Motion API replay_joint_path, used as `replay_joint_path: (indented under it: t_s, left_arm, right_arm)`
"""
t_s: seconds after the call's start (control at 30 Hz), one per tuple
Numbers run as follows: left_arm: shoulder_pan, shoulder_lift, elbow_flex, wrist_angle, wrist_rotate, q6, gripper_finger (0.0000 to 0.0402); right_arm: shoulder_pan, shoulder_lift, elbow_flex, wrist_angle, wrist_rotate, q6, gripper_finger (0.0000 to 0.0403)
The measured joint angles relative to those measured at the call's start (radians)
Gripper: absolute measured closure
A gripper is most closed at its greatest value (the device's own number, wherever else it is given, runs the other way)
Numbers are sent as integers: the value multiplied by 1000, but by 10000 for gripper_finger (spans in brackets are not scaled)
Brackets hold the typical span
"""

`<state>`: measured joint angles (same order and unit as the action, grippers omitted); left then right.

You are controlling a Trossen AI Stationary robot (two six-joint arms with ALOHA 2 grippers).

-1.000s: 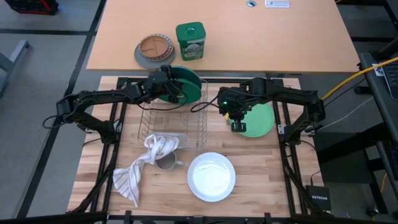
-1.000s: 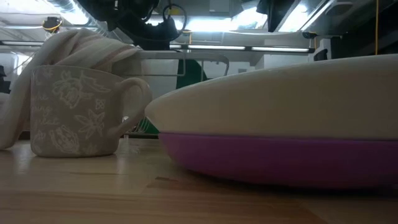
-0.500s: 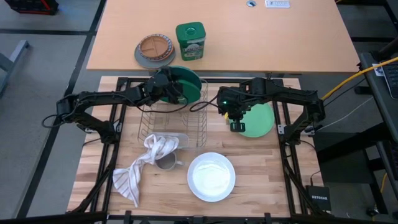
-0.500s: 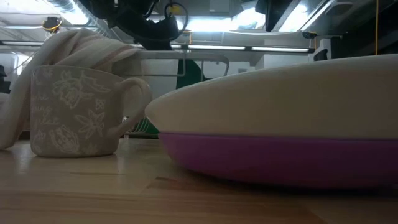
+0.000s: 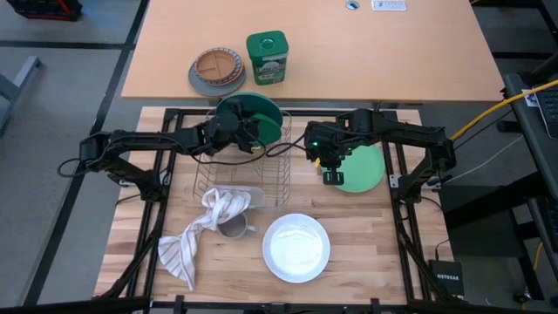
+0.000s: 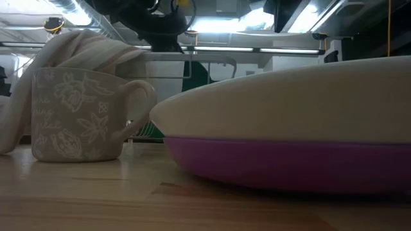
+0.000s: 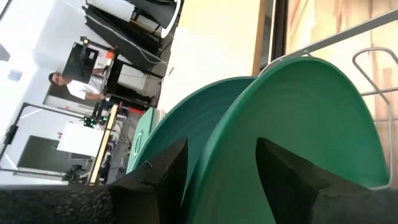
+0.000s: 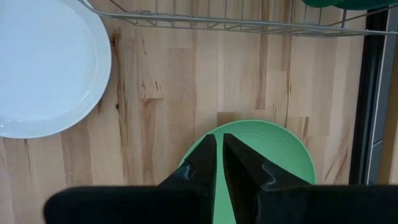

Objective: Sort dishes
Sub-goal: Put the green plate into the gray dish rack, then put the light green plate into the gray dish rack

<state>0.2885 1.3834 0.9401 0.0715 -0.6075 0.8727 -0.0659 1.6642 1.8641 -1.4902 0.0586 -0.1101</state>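
My left gripper (image 5: 234, 129) is part open around the rim of a darker green plate (image 5: 255, 112) that stands on edge over the far end of the wire dish rack (image 5: 244, 170). My right gripper (image 5: 330, 172) is shut, its tips over the rim of a lighter green plate (image 5: 364, 167) that lies flat on the table to the right of the rack. A white plate (image 5: 296, 247) sits at the front, stacked on the purple plate (image 6: 282, 163). My left gripper has the darker green plate's rim (image 7: 217, 180) between its two parted fingers (image 7: 158, 171), one on each side. It comes level from the table's left. The plate stands on edge, tilted; whether its lower edge rests in the rack is hidden. My right gripper has its shut fingertips (image 8: 208, 146) at the lighter green plate's rim (image 8: 205, 140); I cannot tell whether they touch it.
A patterned mug (image 5: 234, 227) and a striped towel (image 5: 196, 235) lie in front of the rack. A tan and grey divided plate (image 5: 216, 70) and a green canister (image 5: 266, 57) stand on the far table. Black frame rails (image 5: 397, 148) border the wooden top.
My left gripper has moved a little toward the table's front. The darker green plate has stayed put, and more of its round face shows from above. My right gripper has kept still.
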Motion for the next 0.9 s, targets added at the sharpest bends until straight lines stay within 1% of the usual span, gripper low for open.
replay_joint_path:
  t_s: [0.2, 0.37, 0.5, 0.63, 0.77, 0.9]
  left_arm:
    - [-23, 0, 0, 1, -50, 21, 221]
    - [-49, 0, 0, 10, -70, 22, 221]
    - [-77, -1, -1, 83, -104, 28, 221]
    - [-98, -9, -1, 155, -133, 76, 221]
    - [-117, -28, -1, 157, -141, 77, 221]
    - [-150, -52, -1, 149, -149, 23, 221]
  right_arm:
    - [0, 0, 0, 0, 0, 0, 371]
    - [0, 0, 0, -5, 0, 0, 371]
    - [-1, 0, 0, -49, 0, 0, 371]
    - [-9, 0, 0, -81, 0, 0, 371]
    - [-34, 0, 0, -81, -1, -4, 371]
    - [-92, 0, 0, -81, -2, -41, 371]
